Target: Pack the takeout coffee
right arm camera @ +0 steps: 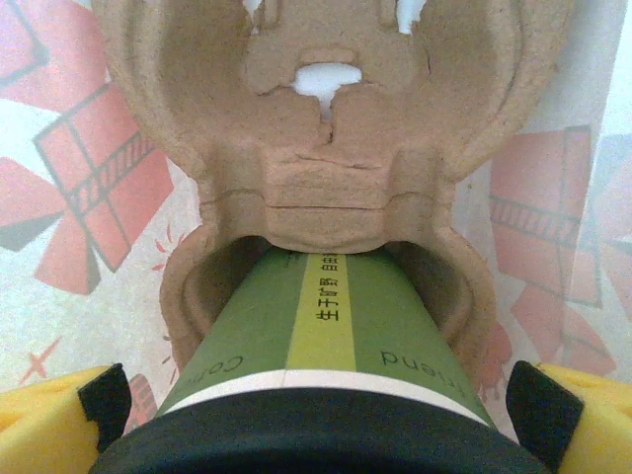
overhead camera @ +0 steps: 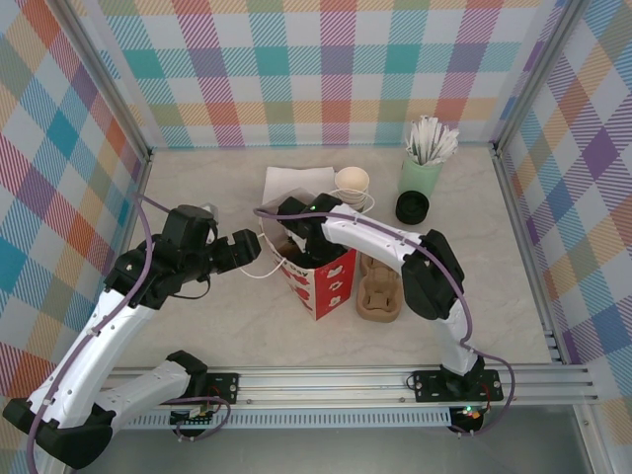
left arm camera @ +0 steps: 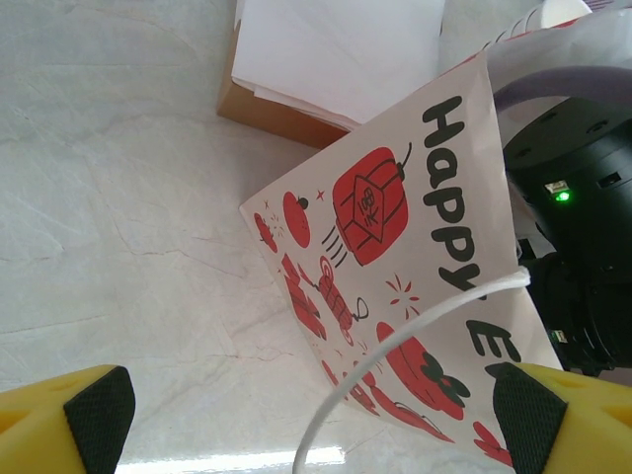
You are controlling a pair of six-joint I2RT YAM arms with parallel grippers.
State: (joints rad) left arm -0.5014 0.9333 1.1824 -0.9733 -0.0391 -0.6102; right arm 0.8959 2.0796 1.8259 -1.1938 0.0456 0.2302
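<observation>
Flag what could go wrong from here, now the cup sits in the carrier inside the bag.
1. The right gripper straddles the coffee cup, close to its lid. Pulling out could snag the lid and lift the cup from the carrier.
2. The left gripper is open, with the handle string loose across it. Nothing holds the bag, so that pull-out might tip it.

Your cup [right arm camera: 326,326] is a paper one with a green wall. A lighter green strip of print runs down its side, a white band circles it near the top, and a black lid [right arm camera: 316,444] is fitted on. You are looking at it from the lid end. Its base sits in the near well of a brown pulp carrier [right arm camera: 326,188]. Around both you see white bag [right arm camera: 79,168] paper printed with red gift boxes.
</observation>
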